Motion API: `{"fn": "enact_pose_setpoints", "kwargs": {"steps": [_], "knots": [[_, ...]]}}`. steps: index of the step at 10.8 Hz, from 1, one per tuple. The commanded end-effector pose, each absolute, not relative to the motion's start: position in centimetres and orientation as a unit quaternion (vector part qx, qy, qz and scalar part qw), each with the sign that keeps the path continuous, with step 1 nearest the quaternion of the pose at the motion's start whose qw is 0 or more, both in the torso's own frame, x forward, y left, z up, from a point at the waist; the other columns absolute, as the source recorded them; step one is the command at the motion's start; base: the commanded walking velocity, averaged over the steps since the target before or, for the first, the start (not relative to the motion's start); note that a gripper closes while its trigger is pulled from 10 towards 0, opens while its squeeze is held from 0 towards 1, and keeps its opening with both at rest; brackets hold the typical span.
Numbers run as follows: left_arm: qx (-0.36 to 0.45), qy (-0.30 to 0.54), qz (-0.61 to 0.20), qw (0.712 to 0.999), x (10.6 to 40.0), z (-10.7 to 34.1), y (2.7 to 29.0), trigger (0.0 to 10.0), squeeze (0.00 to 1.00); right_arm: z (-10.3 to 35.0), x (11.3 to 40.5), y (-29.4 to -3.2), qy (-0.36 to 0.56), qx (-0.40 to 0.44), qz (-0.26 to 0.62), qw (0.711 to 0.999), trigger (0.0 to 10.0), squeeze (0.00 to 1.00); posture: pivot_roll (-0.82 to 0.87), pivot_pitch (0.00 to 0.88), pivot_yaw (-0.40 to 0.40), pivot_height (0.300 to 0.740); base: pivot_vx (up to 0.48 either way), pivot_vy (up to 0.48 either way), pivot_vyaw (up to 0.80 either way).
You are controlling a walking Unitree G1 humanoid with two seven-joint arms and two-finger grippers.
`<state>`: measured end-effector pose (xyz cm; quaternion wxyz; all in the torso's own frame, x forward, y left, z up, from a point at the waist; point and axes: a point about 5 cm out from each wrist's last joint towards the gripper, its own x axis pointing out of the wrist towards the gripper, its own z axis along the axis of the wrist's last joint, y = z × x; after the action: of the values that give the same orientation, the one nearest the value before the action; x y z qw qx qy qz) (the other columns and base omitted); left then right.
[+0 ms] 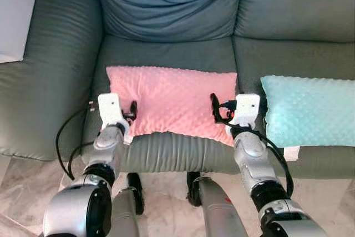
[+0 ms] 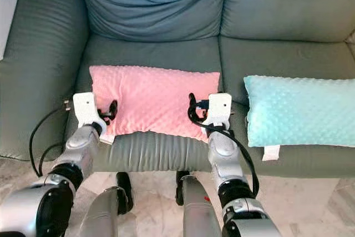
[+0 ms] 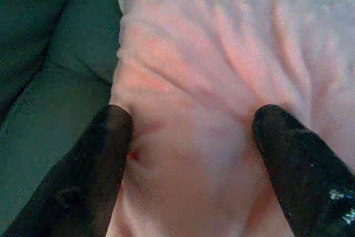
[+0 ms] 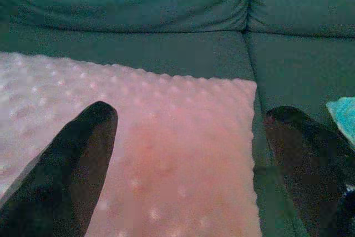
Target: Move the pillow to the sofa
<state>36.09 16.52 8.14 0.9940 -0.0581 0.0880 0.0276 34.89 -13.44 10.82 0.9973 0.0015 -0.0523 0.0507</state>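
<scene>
Pink pillow (image 1: pixel 171 101) lies flat on the left seat of the grey-green sofa (image 1: pixel 55 76), front edge at the seat lip, w/ a small white tag poking out under its front-left corner.

Left gripper (image 3: pixel 188 137) is at the pillow's left-front corner: fingers (image 3: pixel 105 154) spread apart, pressed onto wrinkled fabric, not pinched. In the head views most of that gripper is hidden behind its white wrist block, so only a black tip shows.

Right gripper (image 4: pixel 188 137) is at the pillow's right-front corner, jaws apart; one finger over the pink fabric, the other over bare seat past the pillow's right edge. Can't tell if either tip touches, as the wrist view is dim and soft.

Teal pillow (image 1: pixel 308 109) sits on the right seat, near the pink one but apart, right end cut off by the frame. White object (image 1: pixel 14 12) on the left armrest, mostly cropped, can't ID. Marble floor (image 1: pixel 22 181) below.
</scene>
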Motion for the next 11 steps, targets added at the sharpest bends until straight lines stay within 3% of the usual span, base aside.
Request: {"fn": "enact_pose_setpoints", "kwargs": {"steps": [1,3,4,5,6,7,11], "knots": [[-0.066,0.112,0.034,0.991,35.1,6.5,16.4,10.0,1.00,9.3,34.1,-13.5,-0.022,0.009,0.047,0.999,10.0,1.00,-0.20,0.444,-0.023,0.740,0.000,0.000,0.00],[-0.048,0.106,0.030,0.993,35.0,6.5,16.3,10.0,1.00,9.3,33.8,-13.1,-0.019,0.017,0.050,0.998,10.0,1.00,-0.20,0.435,-0.023,0.740,0.000,0.000,0.00],[-0.020,0.085,0.025,0.996,35.4,7.4,16.8,10.0,0.11,9.3,33.6,-12.6,-0.014,0.025,0.057,0.998,10.0,1.00,-0.19,0.427,-0.022,0.740,0.000,0.000,0.00],[-0.013,0.069,0.019,0.997,35.7,8.0,17.1,10.0,0.00,9.3,33.4,-12.3,-0.009,0.033,0.060,0.998,10.0,1.00,-0.19,0.426,-0.022,0.740,0.000,0.000,0.00],[0.004,0.049,0.017,0.999,36.0,9.0,17.8,10.0,0.00,9.2,32.9,-11.7,0.003,0.046,0.069,0.997,10.0,1.00,-0.18,0.417,-0.018,0.740,0.000,0.000,0.00],[-0.021,0.014,0.016,1.000,36.3,10.2,19.1,10.0,1.00,9.1,32.0,-10.6,0.005,0.060,0.089,0.994,10.0,1.00,-0.17,0.413,-0.018,0.740,0.000,0.000,0.00],[0.002,-0.012,-0.051,0.999,35.5,10.6,19.4,10.0,1.00,9.4,30.8,-9.1,0.072,0.113,0.127,0.983,10.0,1.00,-0.16,0.370,-0.026,0.740,0.000,0.000,0.00]]}}
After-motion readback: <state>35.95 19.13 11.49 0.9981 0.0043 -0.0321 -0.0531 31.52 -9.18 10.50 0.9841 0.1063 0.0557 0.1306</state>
